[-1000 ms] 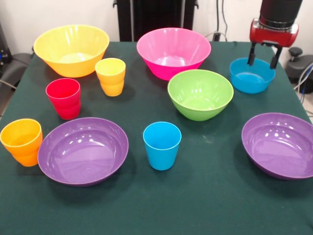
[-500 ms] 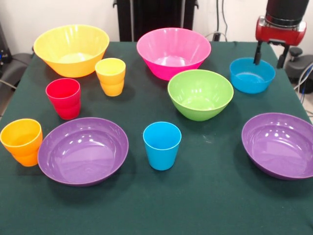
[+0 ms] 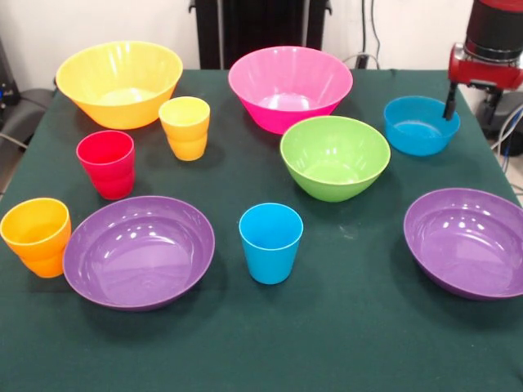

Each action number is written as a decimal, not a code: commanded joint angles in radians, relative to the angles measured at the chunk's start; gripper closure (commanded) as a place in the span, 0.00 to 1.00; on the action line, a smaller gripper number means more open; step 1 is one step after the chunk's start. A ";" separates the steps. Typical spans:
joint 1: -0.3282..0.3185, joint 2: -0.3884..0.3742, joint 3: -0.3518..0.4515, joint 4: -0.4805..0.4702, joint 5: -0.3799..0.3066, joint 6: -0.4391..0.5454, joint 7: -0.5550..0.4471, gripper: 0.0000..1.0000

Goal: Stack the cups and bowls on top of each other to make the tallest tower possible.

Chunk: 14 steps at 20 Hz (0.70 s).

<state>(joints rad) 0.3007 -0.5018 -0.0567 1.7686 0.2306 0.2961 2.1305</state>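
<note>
Nothing is stacked yet; every cup and bowl sits by itself on the green bench, so the tower is not started.

The claw hangs at the far right, just by the rim of the blue bowl. One dark finger shows at the bowl's right edge; the other is further right against the clutter behind, so the claw is wide apart. It does not seem to hold anything; the blue bowl sits flat on the bench.

I think the step in hand is picking the first piece, and the blue bowl looks like the one, since the claw is right next to it. The next move needs the claw to come down with one finger inside the rim and one outside, then pinch the thin wall; the bowl is shiny and could slip or tip if pinched too softly.

All the pieces are open side up, and all look empty:
- the yellow bowl far left; the pink bowl far middle
- the green bowl in the middle, near the pink one
- two purple bowls, one near left; one near right
- the yellow cup and red cup on the left, close but apart
- the orange cup just beside the left purple bowl
- the blue cup alone near the front middle
</note>
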 commanded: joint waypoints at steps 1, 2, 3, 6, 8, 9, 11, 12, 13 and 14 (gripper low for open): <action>0.019 0.113 0.036 -0.044 0.044 -0.095 0.200 0.00; 0.020 0.116 0.037 -0.039 0.045 -0.104 0.200 0.00; 0.022 0.118 0.036 -0.030 0.047 -0.115 0.203 0.00; 0.028 0.126 0.033 -0.023 0.052 -0.125 0.201 0.00; 0.036 0.126 0.021 -0.019 0.053 -0.118 0.200 0.00; 0.032 0.128 0.022 -0.011 0.050 -0.125 0.199 0.00; 0.019 0.128 0.027 0.004 0.042 -0.140 0.190 0.00; 0.014 0.127 0.029 0.009 0.038 -0.145 0.186 0.00; 0.009 0.124 0.032 0.014 0.034 -0.146 0.181 0.00; 0.004 0.121 0.034 0.019 0.032 -0.148 0.178 0.00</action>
<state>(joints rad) 0.3289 -0.4054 -0.0633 1.7654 0.2407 0.2046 2.1307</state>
